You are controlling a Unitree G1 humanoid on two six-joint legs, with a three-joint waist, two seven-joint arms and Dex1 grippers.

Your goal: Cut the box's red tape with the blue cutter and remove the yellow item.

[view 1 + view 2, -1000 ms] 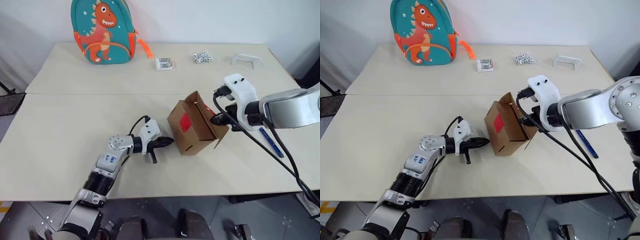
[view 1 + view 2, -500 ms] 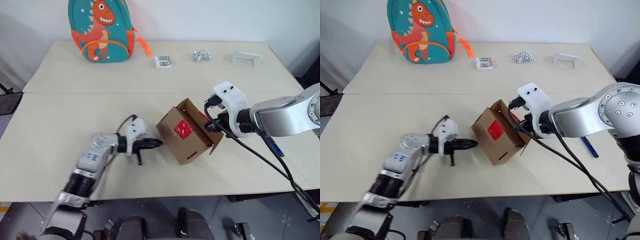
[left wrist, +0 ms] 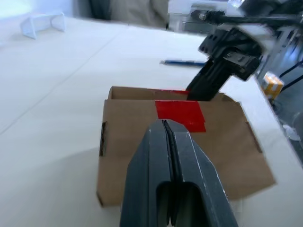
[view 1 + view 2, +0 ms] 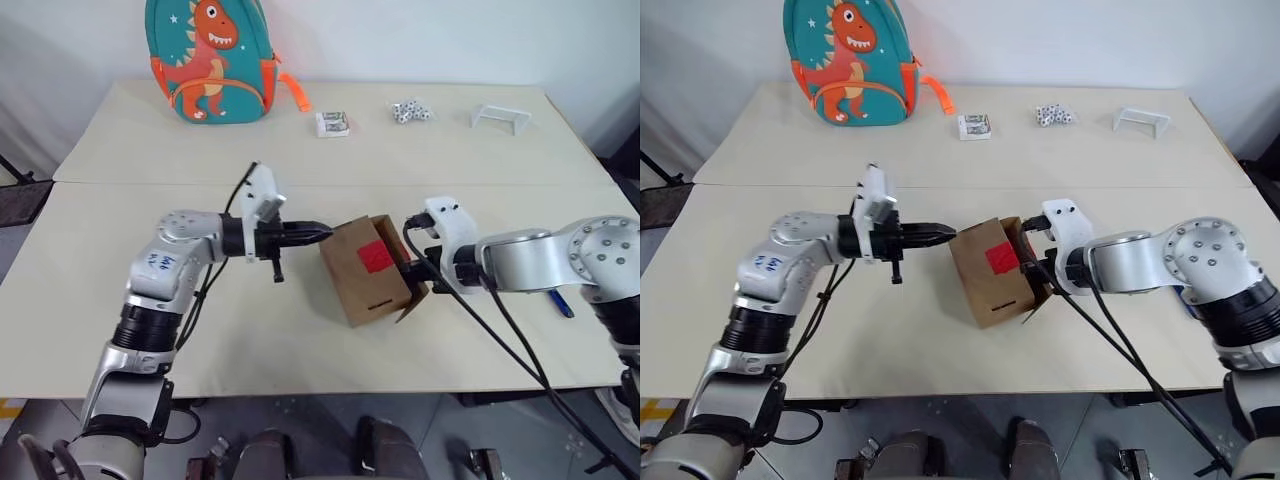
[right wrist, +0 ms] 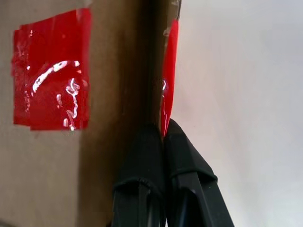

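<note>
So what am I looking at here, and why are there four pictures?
A two-armed robot at a table. Two pictures come from cameras on its head; the other two from a camera on each wrist, looking along that arm's claw. The right claw is shut on a flap of the box, which bears red tape. The left claw is shut, empty, pointing at the box. A blue cutter lies under the right arm. At the far edge: a dinosaur backpack, a small packet, dice and a clear stand.
</note>
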